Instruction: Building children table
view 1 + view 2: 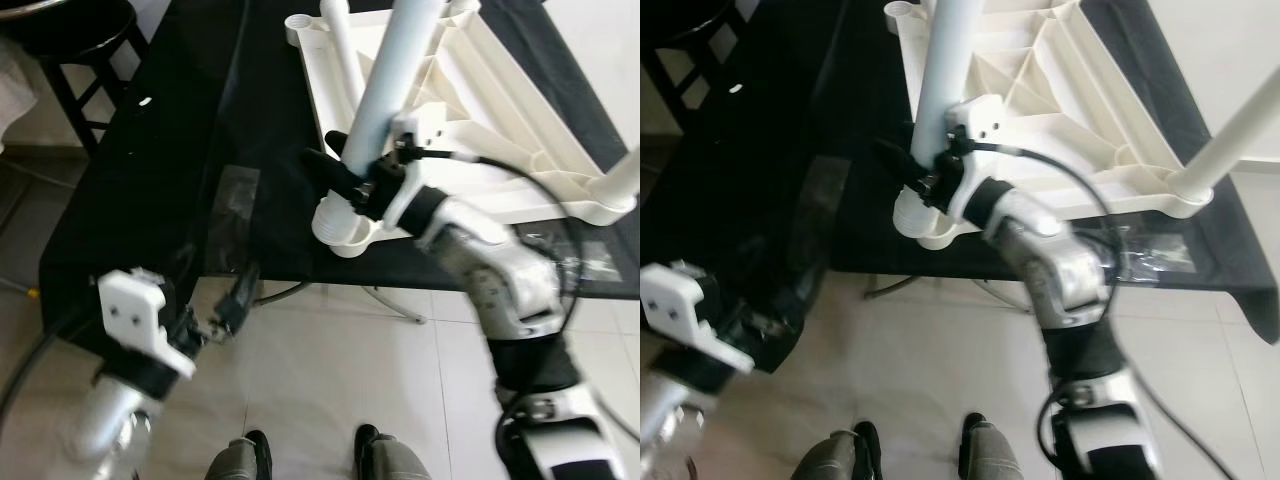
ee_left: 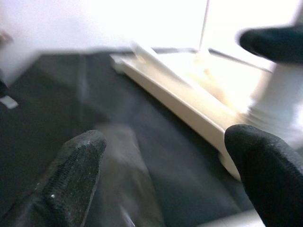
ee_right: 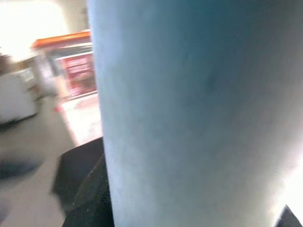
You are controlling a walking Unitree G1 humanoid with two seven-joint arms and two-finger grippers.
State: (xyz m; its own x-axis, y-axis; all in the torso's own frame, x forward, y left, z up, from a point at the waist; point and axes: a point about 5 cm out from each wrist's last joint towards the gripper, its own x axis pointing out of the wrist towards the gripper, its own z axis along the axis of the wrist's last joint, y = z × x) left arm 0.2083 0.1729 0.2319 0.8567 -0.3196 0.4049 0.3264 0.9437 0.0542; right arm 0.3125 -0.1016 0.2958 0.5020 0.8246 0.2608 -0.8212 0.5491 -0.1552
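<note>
The white children's tabletop [image 1: 520, 120] lies upside down on a black-clothed table [image 1: 170, 180]. A pale blue-white leg [image 1: 395, 70] is held upright at the tabletop's near left corner socket [image 1: 340, 225]. My right gripper [image 1: 350, 178] is shut around this leg just above the socket; in the right wrist view the leg [image 3: 199, 113] is very close. A second leg [image 1: 622, 178] stands in the near right corner, and a third [image 1: 340, 40] lies on the tabletop. My left gripper [image 1: 228, 308] is open and holds nothing, low by the table's near left edge, fingers [image 2: 75, 175] apart.
A dark stool [image 1: 75, 40] stands at the far left. A clear plastic bag [image 1: 590, 255] lies on the cloth near the right corner. Metal table legs [image 1: 395, 305] show under the front edge. Two black shoes [image 1: 250, 450] rest on the pale tiled floor [image 1: 330, 370].
</note>
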